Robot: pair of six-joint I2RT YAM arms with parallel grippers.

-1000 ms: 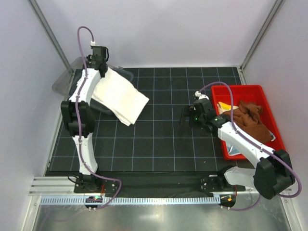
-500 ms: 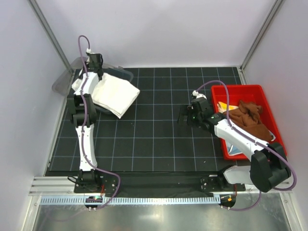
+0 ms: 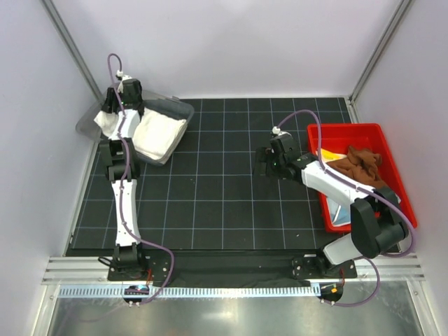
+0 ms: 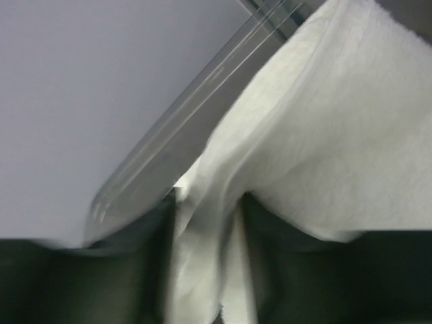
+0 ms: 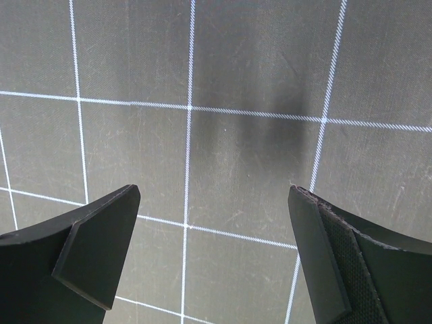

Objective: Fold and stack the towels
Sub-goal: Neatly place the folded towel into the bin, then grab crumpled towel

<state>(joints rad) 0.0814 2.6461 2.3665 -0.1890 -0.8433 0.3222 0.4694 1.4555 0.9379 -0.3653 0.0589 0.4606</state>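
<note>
Entry, towels only. Your cream-white terry towel (image 3: 159,133) lies well to the left of the red bin (image 3: 350,127) and slightly farther back than it. It is folded into a thick, roughly rectangular pad. The layers show along its near edge, and its far-left end is bunched up. Close up, one fold hangs down as a narrow tongue.

Your rust-brown towel (image 3: 360,166) sits inside the bin, in its far half, as a crumpled, unfolded heap. A yellow cloth (image 3: 326,154) peeks out beside it at the bin's left wall. A pale cloth (image 3: 341,218) shows at the bin's near-left corner, too small to identify.
</note>
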